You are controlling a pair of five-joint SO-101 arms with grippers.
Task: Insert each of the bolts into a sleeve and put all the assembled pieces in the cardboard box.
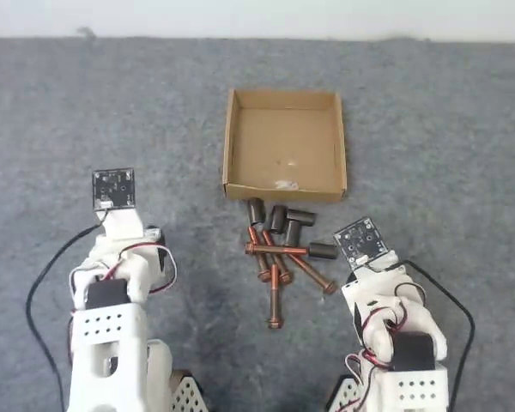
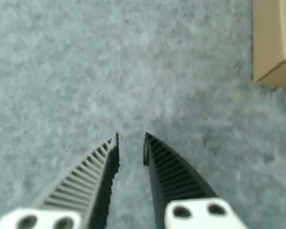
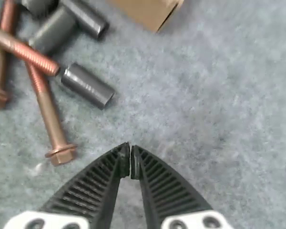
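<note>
Looks like a robotics lab bench: grey carpet (image 1: 463,129) as worktop, plain white wall (image 1: 257,17) behind, left arm (image 1: 112,300) and right arm (image 1: 403,343) with loose cables (image 1: 31,296).

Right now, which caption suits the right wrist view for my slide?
Shut right pincer over carpet, near copper bolts and dark sleeves.

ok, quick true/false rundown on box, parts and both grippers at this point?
1. The cardboard box holds assembled pieces. False: no bolt or sleeve is in it.
2. The right gripper is shut, with nothing between its fingers. True.
3. The left gripper holds a bolt. False: it is slightly open and empty, above the grey carpet.
4. The bolts and sleeves lie in a loose pile just outside the box's near wall. True.
</note>
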